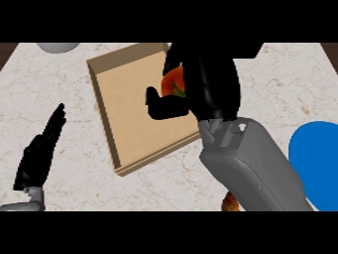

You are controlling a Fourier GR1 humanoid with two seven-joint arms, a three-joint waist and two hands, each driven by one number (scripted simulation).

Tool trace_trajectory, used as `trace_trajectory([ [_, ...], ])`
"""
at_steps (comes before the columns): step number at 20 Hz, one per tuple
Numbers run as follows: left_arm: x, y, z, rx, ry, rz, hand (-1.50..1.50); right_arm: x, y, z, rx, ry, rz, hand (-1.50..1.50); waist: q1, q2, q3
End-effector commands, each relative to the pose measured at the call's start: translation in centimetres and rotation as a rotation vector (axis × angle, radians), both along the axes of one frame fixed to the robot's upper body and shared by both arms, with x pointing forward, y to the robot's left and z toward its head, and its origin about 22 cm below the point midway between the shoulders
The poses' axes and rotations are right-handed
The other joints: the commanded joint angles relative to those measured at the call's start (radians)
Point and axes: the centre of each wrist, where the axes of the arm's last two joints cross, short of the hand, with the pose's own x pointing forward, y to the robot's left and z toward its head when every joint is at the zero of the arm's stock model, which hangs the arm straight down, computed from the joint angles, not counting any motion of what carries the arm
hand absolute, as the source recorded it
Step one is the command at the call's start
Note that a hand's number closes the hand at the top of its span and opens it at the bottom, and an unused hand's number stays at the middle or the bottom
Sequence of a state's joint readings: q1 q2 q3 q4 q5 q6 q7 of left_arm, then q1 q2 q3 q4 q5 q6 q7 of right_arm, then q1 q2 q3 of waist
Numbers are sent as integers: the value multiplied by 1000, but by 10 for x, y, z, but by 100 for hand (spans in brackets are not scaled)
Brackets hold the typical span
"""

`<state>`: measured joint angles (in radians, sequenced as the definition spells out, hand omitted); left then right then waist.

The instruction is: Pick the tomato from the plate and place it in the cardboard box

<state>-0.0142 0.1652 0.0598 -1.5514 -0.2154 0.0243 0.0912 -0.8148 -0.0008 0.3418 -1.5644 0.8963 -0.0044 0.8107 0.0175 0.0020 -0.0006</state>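
The tomato (pixel 174 82) is seen enclosed by the right robot hand (pixel 209 74), whose fingers are curled round it with the thumb drawn in below, so that only a red-orange patch is shown. Hand and tomato are held over the cardboard box (pixel 131 116), above its far right part; whether the tomato is touching the box floor cannot be told. The blue plate (pixel 323 163) is found at the right edge of the counter (pixel 288 84), apart from the box, and no tomato is seen on it. The pick and the carry are therefore judged done; the lowering, the release and the withdrawal are left. The left robot hand (pixel 43 149) is rested at the left, fingers straight, with nothing held.
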Motion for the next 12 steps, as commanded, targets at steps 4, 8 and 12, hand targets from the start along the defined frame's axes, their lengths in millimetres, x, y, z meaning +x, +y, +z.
trace_trajectory([
  [4,1,-9,11,3,1,-14,0,59,34,5,2,65,-40,150,22,5,0],
  [8,5,-9,-4,0,-2,-26,0,75,48,-14,-32,122,-20,150,27,7,-1],
  [12,8,-14,3,0,-24,-56,0,95,50,-26,-57,191,-49,150,48,13,-1],
])
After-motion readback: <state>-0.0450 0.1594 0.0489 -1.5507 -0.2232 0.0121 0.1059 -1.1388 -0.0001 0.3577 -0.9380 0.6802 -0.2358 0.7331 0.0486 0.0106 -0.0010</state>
